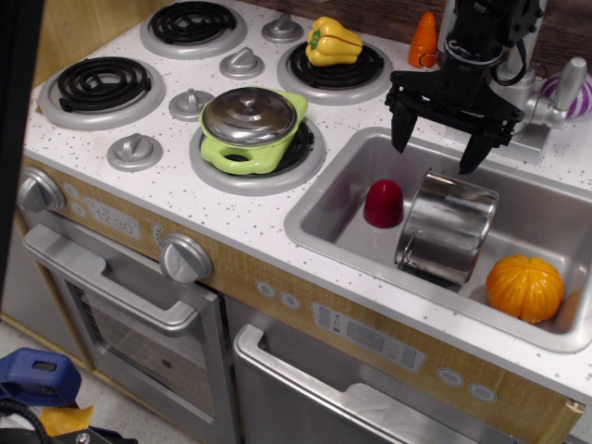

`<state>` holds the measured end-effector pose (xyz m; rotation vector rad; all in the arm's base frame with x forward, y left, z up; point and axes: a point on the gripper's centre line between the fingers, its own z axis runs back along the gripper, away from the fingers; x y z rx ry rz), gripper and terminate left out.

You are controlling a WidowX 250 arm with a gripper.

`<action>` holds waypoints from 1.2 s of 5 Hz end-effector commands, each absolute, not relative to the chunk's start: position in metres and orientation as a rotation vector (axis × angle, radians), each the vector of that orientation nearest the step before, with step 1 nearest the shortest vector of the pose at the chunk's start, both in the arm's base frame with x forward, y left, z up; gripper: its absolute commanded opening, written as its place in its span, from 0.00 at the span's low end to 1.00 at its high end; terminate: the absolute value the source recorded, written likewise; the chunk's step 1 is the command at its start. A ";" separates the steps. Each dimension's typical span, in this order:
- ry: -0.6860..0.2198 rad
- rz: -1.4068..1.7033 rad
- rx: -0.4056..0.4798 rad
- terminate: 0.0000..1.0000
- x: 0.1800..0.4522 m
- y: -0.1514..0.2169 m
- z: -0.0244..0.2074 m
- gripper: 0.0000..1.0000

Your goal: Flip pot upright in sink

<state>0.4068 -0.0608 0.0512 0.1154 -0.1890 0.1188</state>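
the pot is seen tilted in the sink, just below the spread, empty gripper.

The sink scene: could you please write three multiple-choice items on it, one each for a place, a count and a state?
1. Where is the orange pumpkin?
A. In the sink
B. On a burner
C. On the floor

2. How many things lie in the sink?
A. One
B. Three
C. Five

3. How are the jaws of the gripper?
A. Shut on the pot
B. Open above the pot
C. Shut on the faucet

Answers:
1. A, it sits in the basin's right part.
2. B, a red piece, the pot and the pumpkin.
3. B, the fingers are spread, holding nothing.
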 end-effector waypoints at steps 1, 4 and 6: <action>-0.189 0.119 0.115 0.00 0.407 -0.061 0.051 1.00; -0.270 0.239 -0.147 0.00 0.421 -0.062 0.066 1.00; -0.226 0.296 -0.400 0.00 0.427 -0.060 0.056 1.00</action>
